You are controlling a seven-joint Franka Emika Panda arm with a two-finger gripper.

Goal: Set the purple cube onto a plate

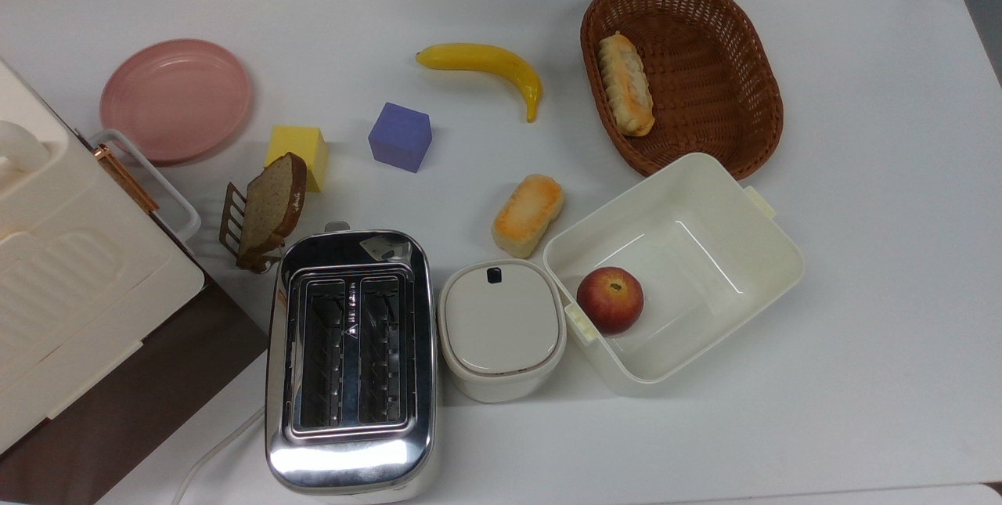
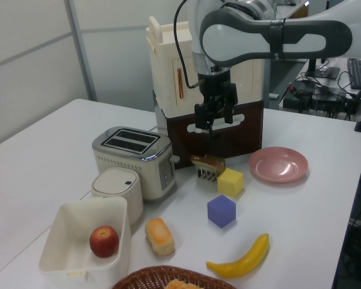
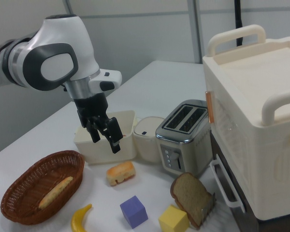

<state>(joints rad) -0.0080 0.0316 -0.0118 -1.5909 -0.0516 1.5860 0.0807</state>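
On the white surface [image 1: 861, 176], the purple cube [image 1: 400, 137] sits flat between the yellow cube [image 1: 297, 155] and the banana [image 1: 487, 66], touching neither. Item two, the pink plate [image 1: 175, 99]: bare, lying beyond the yellow cube toward the top view's left. Item three, the gripper [image 3: 106, 139]: fingers spread apart and holding nothing, raised well above the surface, with the purple cube lower and apart from it.

The toaster [image 1: 351, 356] is glossy, mirror-like metal. The basket [image 1: 704, 43] is rough brown wicker. The open box [image 1: 704, 200] looks like smooth cream plastic. The purple cube [image 1: 400, 137] is matt, the pink plate [image 1: 176, 98] glossy, the table [image 1: 861, 254] smooth white, the banana [image 1: 485, 63] faintly shiny.
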